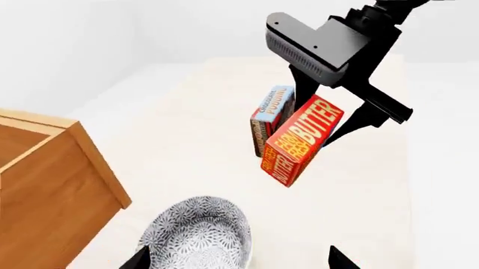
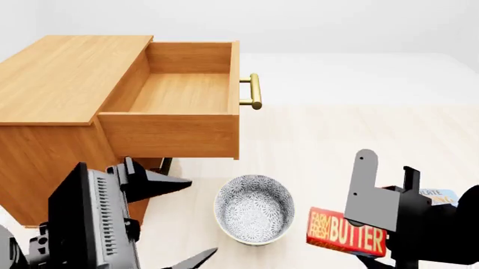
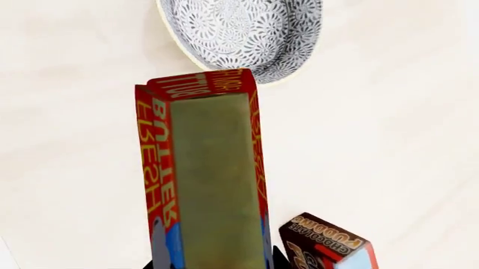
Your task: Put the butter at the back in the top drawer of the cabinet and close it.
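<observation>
Left wrist view: a pale cream floor (image 1: 187, 140) runs to white walls. A corner of the wooden drawer (image 1: 53, 179) shows at one side. A patterned grey-and-white bowl (image 1: 198, 235) sits on the floor with nothing visible in it. The right gripper (image 1: 326, 120), black with a grey housing, is clamped on the butter (image 1: 301, 140), which hangs tilted, clear of the floor. The carton is orange-red with white "BUTTER" lettering and yellow text. Just behind it stands the pudding box (image 1: 270, 115). Only the tips of the left gripper (image 1: 235, 260) show, set wide apart.

Head view: the cabinet (image 2: 67, 78) stands on the pale floor, its top drawer (image 2: 179, 92) pulled fully out, nothing inside it, brass handle (image 2: 254, 91) facing the room. The bowl (image 2: 254, 208) lies below the drawer front. The butter (image 2: 348, 232) is off the floor, beside the bowl, well apart from the drawer. The left gripper (image 2: 187, 221) hangs with jaws spread.

Right wrist view: the butter (image 3: 206, 179) fills the middle, its plain olive side facing the camera, a blue patch near its held end. The bowl (image 3: 239, 33) lies beyond it, the pudding box (image 3: 326, 244) close alongside.
</observation>
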### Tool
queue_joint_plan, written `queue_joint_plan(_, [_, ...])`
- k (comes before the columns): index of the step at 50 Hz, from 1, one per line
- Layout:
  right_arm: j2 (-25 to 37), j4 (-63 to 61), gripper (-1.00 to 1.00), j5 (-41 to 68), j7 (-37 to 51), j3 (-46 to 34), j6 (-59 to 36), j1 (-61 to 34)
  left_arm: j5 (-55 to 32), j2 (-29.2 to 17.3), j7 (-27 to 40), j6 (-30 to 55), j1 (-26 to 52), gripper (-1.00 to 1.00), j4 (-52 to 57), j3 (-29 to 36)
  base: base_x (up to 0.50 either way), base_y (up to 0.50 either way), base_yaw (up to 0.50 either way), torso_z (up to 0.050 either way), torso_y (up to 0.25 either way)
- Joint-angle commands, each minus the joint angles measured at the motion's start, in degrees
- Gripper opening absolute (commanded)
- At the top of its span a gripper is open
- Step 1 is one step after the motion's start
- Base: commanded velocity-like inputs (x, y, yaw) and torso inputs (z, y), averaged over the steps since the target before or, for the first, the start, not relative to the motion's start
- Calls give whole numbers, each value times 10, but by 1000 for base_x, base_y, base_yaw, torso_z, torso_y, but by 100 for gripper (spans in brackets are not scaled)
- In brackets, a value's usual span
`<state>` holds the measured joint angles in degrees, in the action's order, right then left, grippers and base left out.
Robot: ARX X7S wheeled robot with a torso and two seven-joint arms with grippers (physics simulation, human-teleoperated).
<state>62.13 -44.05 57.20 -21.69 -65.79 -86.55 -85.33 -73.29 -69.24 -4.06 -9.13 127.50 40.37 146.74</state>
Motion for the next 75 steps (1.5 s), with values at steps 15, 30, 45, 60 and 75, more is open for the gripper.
queue_joint_plan(15, [-120, 11, -100, 141, 109, -68, -14, -144, -60, 173, -122, 122, 4, 100, -128, -47, 0, 0, 0, 1, 1])
queue_joint_plan(30, [-159, 38, -100, 190, 127, -70, -10, -187, -54, 209, -133, 107, -51, 100, -174, -63, 0, 0, 0, 0, 1])
queue_joint_plan(45, [-186, 63, -100, 216, 150, -73, 10, -202, -40, 203, -149, 102, -48, 100, -150, -75, 0, 0, 0, 1, 1])
queue_joint_plan(60, [-200, 67, -100, 238, 174, -77, 24, -207, -46, 216, -145, 81, -64, 100, -162, -104, 0, 0, 0, 0, 1])
queue_joint_plan(75, [-200, 68, -100, 249, 179, -79, 33, -222, -37, 235, -146, 77, -85, 100, -172, -115, 0, 0, 0, 1, 1])
